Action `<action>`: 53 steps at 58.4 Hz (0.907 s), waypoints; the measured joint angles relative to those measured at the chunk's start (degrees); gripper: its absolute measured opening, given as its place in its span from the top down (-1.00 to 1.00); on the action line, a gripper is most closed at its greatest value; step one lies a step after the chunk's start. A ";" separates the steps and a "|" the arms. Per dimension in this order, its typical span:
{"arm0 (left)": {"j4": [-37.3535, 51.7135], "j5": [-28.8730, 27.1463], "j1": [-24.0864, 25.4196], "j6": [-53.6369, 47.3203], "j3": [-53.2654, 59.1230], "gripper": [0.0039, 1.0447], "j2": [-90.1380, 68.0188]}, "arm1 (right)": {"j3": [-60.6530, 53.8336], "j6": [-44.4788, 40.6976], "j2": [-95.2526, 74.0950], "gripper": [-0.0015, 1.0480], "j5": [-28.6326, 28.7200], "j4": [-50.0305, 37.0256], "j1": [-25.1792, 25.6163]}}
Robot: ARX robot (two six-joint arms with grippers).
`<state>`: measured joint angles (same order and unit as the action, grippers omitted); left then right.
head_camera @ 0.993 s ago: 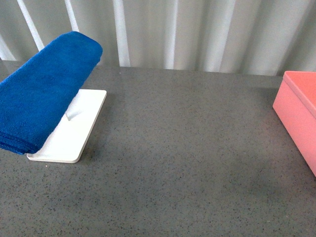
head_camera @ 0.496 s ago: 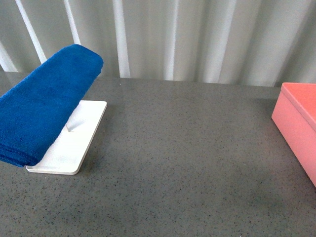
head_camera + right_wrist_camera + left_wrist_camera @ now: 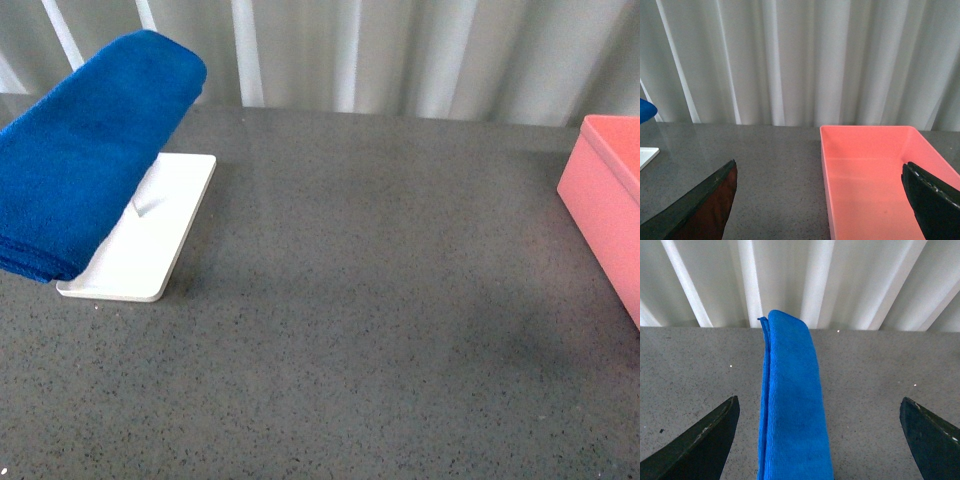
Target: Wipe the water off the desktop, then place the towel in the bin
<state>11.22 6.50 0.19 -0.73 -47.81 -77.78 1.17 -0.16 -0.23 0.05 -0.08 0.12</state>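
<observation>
The folded towel [image 3: 85,165] lay over the white tray [image 3: 150,255] at the desktop's [image 3: 380,300] far left, the bin [image 3: 610,210] on the right, while the left gripper [image 3: 818,400] and the right gripper [image 3: 818,164] gaped wide, grasping nothing.

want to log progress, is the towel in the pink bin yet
No, the towel sits over the white tray at the left, well apart from the bin at the right.

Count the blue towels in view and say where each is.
1. The towel lies propped over the white tray at the desktop's left, opposite the bin at the right. The visible part of the bin holds none.
</observation>
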 joint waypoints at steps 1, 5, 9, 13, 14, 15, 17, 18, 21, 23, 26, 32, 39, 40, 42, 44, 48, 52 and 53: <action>-0.92 -0.11 -0.15 -0.50 -2.16 -0.88 -2.05 | 0.00 0.00 -0.02 -0.86 -0.02 0.00 -0.02; -4.04 -0.70 -0.98 -2.29 -9.51 -0.88 -8.85 | 0.00 0.00 -0.02 -0.86 -0.02 0.00 0.00; -6.12 -1.49 -1.90 -5.46 -15.67 -0.88 -14.27 | 0.00 0.00 -0.02 -0.86 0.00 0.00 0.00; -8.46 -3.13 -2.64 -8.26 -21.31 -0.88 -19.41 | 0.00 0.00 -0.02 -0.86 0.00 0.00 -0.02; -8.50 -2.93 -2.73 -8.76 -22.36 -0.88 -20.55 | 0.00 0.00 -0.02 -0.86 0.00 0.00 0.00; -8.74 -2.89 -2.86 -8.94 -23.41 -0.88 -21.64 | 0.00 0.00 -0.02 -0.86 0.00 0.00 -0.02; -9.55 -3.39 -3.10 -9.84 -25.73 -0.88 -24.20 | 0.00 0.02 -0.02 -0.86 -0.02 0.00 -0.02; -9.81 -3.67 -3.21 -10.21 -26.47 -0.88 -25.11 | 0.00 0.00 -0.02 -0.86 -0.02 0.00 -0.02; -11.89 -5.16 -3.34 -10.43 -29.07 -0.88 -28.24 | 0.00 0.00 -0.02 -0.86 0.00 0.00 -0.02; -13.29 -5.73 -3.34 -10.38 -30.27 -0.88 -29.81 | 0.00 0.00 -0.02 -0.86 0.00 0.00 0.00; -13.90 -5.97 -3.26 -10.14 -31.21 -0.88 -31.34 | 0.00 0.00 -0.02 -0.86 0.00 0.00 0.00; -14.64 -8.00 -2.95 -10.64 -32.37 -0.88 -34.12 | 0.00 0.00 -0.02 -0.86 0.00 0.00 -0.02; -14.14 -8.26 -2.73 -11.21 -32.39 -0.88 -35.67 | 0.00 0.00 -0.02 -0.86 -0.02 0.00 0.00; -14.05 -8.13 -2.67 -11.23 -32.39 -0.88 -35.98 | 0.00 0.00 -0.02 -0.86 0.00 0.00 0.00; -13.94 -8.13 -2.62 -11.26 -32.39 -0.88 -36.39 | 0.00 0.00 -0.02 -0.86 -0.02 0.00 -0.02; -13.92 -8.13 -2.60 -11.23 -32.48 -0.88 -36.85 | 0.00 0.00 -0.02 -0.86 0.00 0.00 0.00; -13.84 -8.11 -2.58 -11.26 -32.59 -0.88 -37.75 | 0.00 0.00 -0.02 -0.86 -0.02 0.00 0.00; -13.75 -8.46 -2.58 -11.26 -32.72 -0.88 -38.51 | 0.00 0.00 -0.02 -0.86 0.00 0.00 0.00; -13.75 -8.46 -2.58 -11.26 -32.81 -0.88 -38.73 | 0.00 0.02 -0.02 -0.86 0.00 0.00 0.00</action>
<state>-2.52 -1.96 -2.39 -11.99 -80.62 -116.51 1.17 -0.14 -0.25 0.05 -0.08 0.12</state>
